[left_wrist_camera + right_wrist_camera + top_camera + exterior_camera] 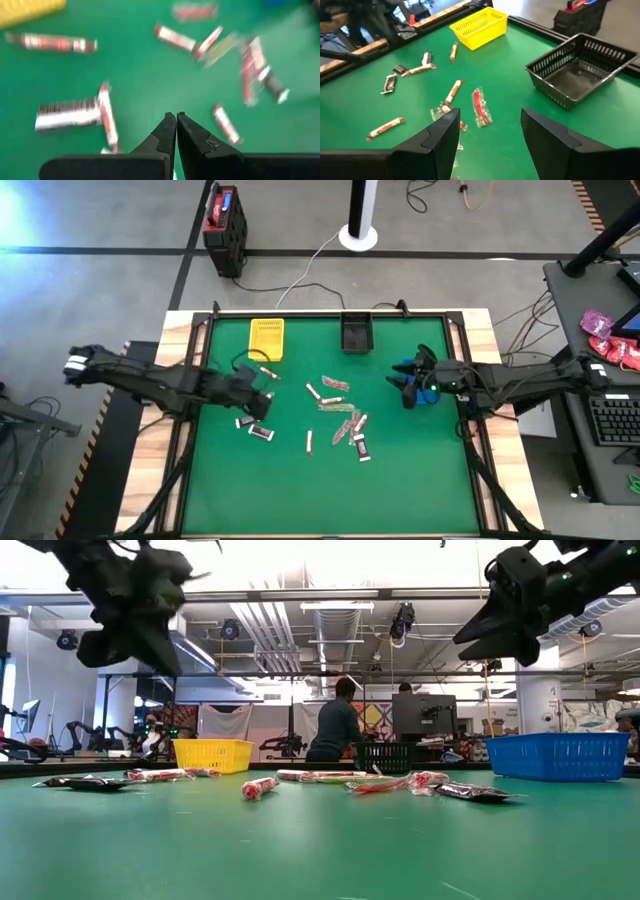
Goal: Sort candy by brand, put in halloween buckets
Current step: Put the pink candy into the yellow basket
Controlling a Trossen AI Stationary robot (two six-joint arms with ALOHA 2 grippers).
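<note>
Several wrapped candy bars (338,405) lie loose on the green table's middle, in red, white and dark wrappers. A yellow bin (266,338) and a black bin (357,333) stand at the far edge, and a blue bin (560,755) stands at the right, mostly hidden under my right arm in the high view. My left gripper (176,119) hangs shut above the candy's left part, over a dark-and-white bar (67,112), clear of the table. My right gripper (490,120) is open in the air above the blue bin, pointing toward the candy (481,107).
A black-and-red box (224,218) and a white post base (358,235) stand on the floor beyond the far edge. Wooden borders (180,330) frame the green mat. People (335,725) are in the room behind the table. Bare green lies toward the near edge (330,500).
</note>
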